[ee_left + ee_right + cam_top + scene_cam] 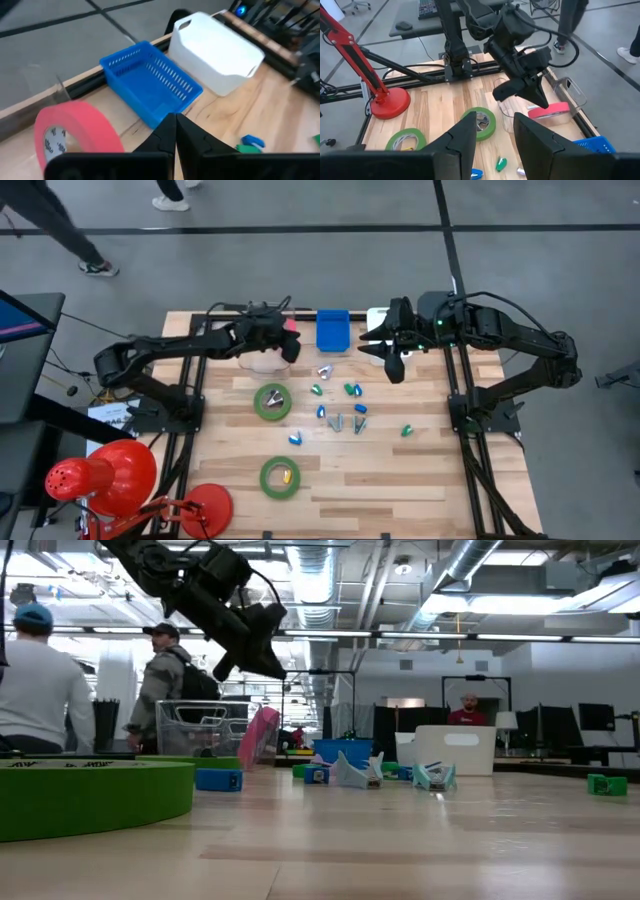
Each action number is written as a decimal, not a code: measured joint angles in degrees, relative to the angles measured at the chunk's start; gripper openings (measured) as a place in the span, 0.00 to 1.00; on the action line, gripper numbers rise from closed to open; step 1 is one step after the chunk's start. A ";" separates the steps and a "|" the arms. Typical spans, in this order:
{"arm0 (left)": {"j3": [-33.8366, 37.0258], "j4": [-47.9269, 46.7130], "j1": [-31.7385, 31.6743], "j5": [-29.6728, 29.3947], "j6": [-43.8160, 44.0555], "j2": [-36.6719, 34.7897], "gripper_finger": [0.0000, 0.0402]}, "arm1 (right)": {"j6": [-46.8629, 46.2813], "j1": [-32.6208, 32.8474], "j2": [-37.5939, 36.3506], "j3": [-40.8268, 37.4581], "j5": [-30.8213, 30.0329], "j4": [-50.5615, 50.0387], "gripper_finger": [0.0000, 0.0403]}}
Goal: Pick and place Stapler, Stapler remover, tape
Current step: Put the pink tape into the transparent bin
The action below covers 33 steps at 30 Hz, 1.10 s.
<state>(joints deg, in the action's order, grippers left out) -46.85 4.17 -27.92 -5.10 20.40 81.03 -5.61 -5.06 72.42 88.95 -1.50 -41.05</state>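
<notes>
1. Plainly, the left pincer (291, 350) is seen raised near the far edge of the bench (420, 480), its fingers (176, 131) pressed together on nothing.
2. The red-pink tape (549, 110) is found standing tilted beside a clear bin (567, 90) at that far edge, just below the left pincer (the right wrist view shows this best).
3. A blue basket (333, 330) and a white bin (215, 50) are set side by side along the same edge, so little free room is left there.
4. The right pincer (392, 365) is held above the bench just beside the white bin, its fingers (465, 135) parted and empty.
5. Two green tape rolls are laid flat on the left half of the bench: one (272, 402) near the middle, the other (280, 477) towards the near edge, well apart.
6. Small blue, green and silver items (340, 408) are scattered across the centre; which are staplers and which removers cannot be told.
7. Open wood is left along the near edge and the right side.
8. In the low view people are seen standing in the room behind, and the nearest green roll (95, 795) fills its left foreground.
9. A red lamp stand (100, 475) is shown on the bench's left near corner.
</notes>
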 joint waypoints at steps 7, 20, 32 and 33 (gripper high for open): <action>0.00 -0.05 -0.04 -0.51 0.00 4.16 0.00 | -0.02 0.00 0.00 0.00 -0.02 -1.00 0.30; -0.02 -7.35 -0.33 -4.36 -0.62 3.41 0.00 | -0.02 0.02 0.00 0.00 -0.04 -1.16 0.30; 0.00 -13.21 -0.15 -10.63 -2.05 1.26 0.00 | -0.42 0.04 0.02 0.00 -0.06 -1.59 0.30; 0.00 -13.43 -0.17 -10.80 -2.19 0.95 0.00 | -0.48 0.04 0.02 0.00 -0.06 -1.62 0.30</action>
<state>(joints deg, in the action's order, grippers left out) -46.85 -9.26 -28.10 -15.90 18.22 81.98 -6.09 -5.02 72.44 88.95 -1.56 -42.67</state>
